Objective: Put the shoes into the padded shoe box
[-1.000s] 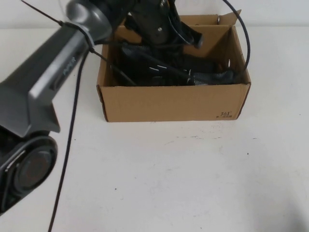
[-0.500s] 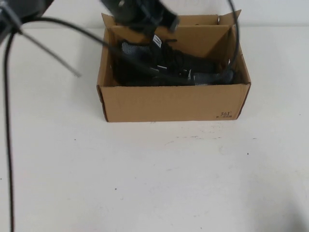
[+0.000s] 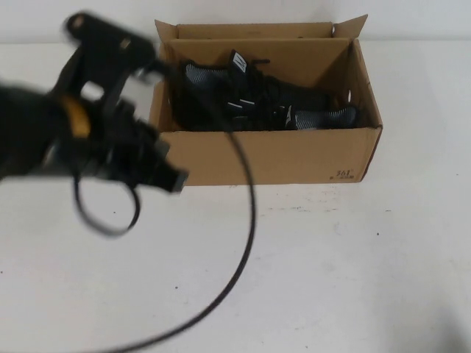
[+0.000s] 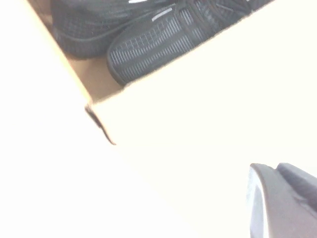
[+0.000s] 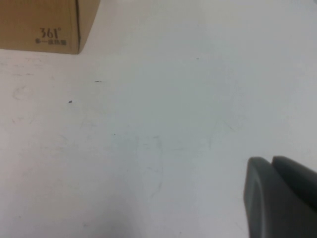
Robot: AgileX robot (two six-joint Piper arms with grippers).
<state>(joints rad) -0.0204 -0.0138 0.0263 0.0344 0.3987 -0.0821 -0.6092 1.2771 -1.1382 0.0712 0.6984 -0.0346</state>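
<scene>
While both shoes [image 3: 257, 103] lie inside the box [image 3: 272, 158], left hand [image 3: 158, 173] is closed, empty.

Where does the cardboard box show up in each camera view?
High view: box at top centre, shoes inside.
Left wrist view: its corner and near wall fill the frame, shoes above.
Right wrist view: only a corner at upper left.
Shared landmark: the "361" print.

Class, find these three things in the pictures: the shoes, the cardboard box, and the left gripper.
shoes [image 3: 250, 103], high view, laces of the upper shoe.
cardboard box [image 3: 280, 156], high view, front wall.
left gripper [image 3: 165, 173], high view, blurred fingertips beside the box's front left corner.
</scene>
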